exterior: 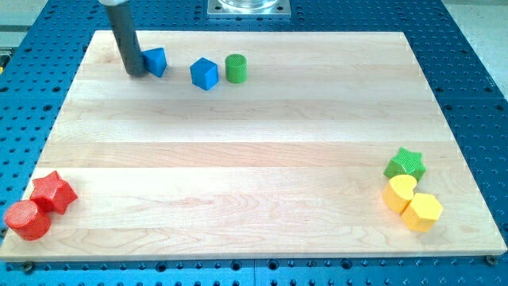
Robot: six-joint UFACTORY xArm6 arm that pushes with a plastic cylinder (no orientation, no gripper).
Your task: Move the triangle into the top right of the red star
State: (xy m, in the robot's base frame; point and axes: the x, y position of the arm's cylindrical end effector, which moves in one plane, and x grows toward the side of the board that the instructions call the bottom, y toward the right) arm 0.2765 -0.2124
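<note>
Rod with no jaws: my tip (pixel 136 73) touches, seemingly, the blue triangle's (pixel 155 61) left, far above the red star (pixel 53 191)

Eight blocks: two blue (pixel 155 61) (pixel 204 73), two red (pixel 53 191) (pixel 28 220), two green (pixel 236 68) (pixel 406 164), two yellow (pixel 399 193) (pixel 422 211).

pale wooden board (pixel 262 135) on a blue pegboard bench (pixel 476 71), blue cube (pixel 204 73) right beside a green cylinder (pixel 236 68) up top, red cylinder (pixel 28 220) bottom left, green star (pixel 406 164), yellow heart-shaped block (pixel 399 192) and yellow hexagon (pixel 422 211) bunched bottom right
</note>
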